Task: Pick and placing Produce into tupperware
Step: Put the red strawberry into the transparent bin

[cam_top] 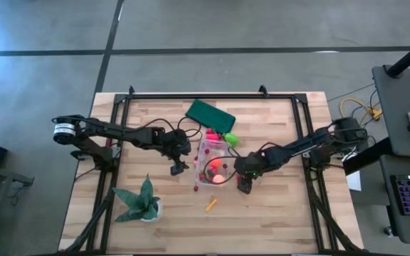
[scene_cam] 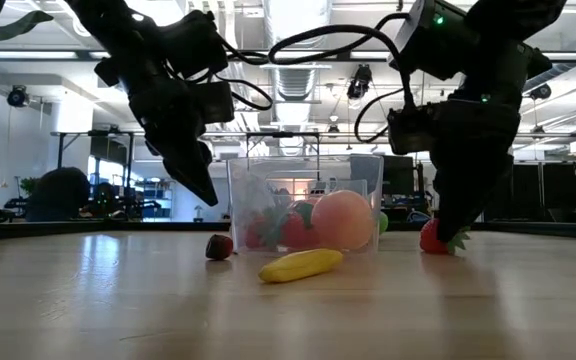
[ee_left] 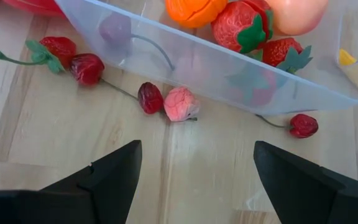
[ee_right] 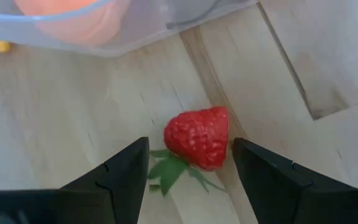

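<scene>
Right gripper point(ee_right: 191, 165) stands with its two dark fingers spread on either side of a red strawberry point(ee_right: 197, 137) that lies on the wooden table point(cam_top: 276, 213); whether the fingers press the berry cannot be told. In the high view this gripper point(cam_top: 245, 186) sits right of centre, just beside the right edge of the clear tupperware point(cam_top: 214, 165), and its arm runs from the right edge of the table down and leftward in a shallow bend. In the low view it drops steeply from the upper right of the frame, its tip at the strawberry point(scene_cam: 431, 238) on the boards.

The left gripper point(ee_left: 194, 168) is spread wide and holds nothing — between its fingers lies bare wood, and beyond them a row of small dark red berries point(ee_left: 150, 98) and a pink piece point(ee_left: 180, 104) just outside the box wall. In the high view it point(cam_top: 177, 168) hangs left of the tupperware, apart from it, with its arm stretched from the left side of the table toward the centre.

The tupperware holds several pieces already: an orange ball point(ee_left: 193, 9), red strawberries and a large peach-coloured fruit point(scene_cam: 342, 220). A yellow-orange stick point(cam_top: 211, 205) lies on the table below the box, and a lime-green round piece point(cam_top: 229, 138) sits at its upper right corner, near a flat dark green rectangle point(cam_top: 210, 116). A spiky green potted plant point(cam_top: 139, 200) stands at the lower left.
</scene>
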Robot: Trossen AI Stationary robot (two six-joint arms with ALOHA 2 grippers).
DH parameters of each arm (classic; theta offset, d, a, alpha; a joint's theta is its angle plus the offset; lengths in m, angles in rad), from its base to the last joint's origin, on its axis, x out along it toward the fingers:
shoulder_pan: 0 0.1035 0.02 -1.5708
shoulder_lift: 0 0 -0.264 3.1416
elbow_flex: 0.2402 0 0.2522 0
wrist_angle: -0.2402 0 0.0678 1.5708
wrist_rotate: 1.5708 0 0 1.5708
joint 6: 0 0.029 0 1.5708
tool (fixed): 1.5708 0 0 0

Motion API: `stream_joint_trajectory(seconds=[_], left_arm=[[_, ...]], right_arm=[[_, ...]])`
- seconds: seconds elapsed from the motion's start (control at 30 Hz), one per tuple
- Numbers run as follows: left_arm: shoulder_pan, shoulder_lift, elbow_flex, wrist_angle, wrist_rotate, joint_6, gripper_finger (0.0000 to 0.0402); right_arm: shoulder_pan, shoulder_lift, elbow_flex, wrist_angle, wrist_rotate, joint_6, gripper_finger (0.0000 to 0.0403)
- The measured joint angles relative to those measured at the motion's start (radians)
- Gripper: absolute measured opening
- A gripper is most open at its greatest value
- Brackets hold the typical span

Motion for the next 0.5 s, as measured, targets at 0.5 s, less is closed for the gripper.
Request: stream_joint_trajectory(seconds=[0.5], left_arm=[[0.001, 0.0, 0.0, 0.031, -0.077, 0.003, 0.0295]], right_arm=[[0.004, 0.017, 0.001, 0.003, 0.109, 0.038, 0.0228]])
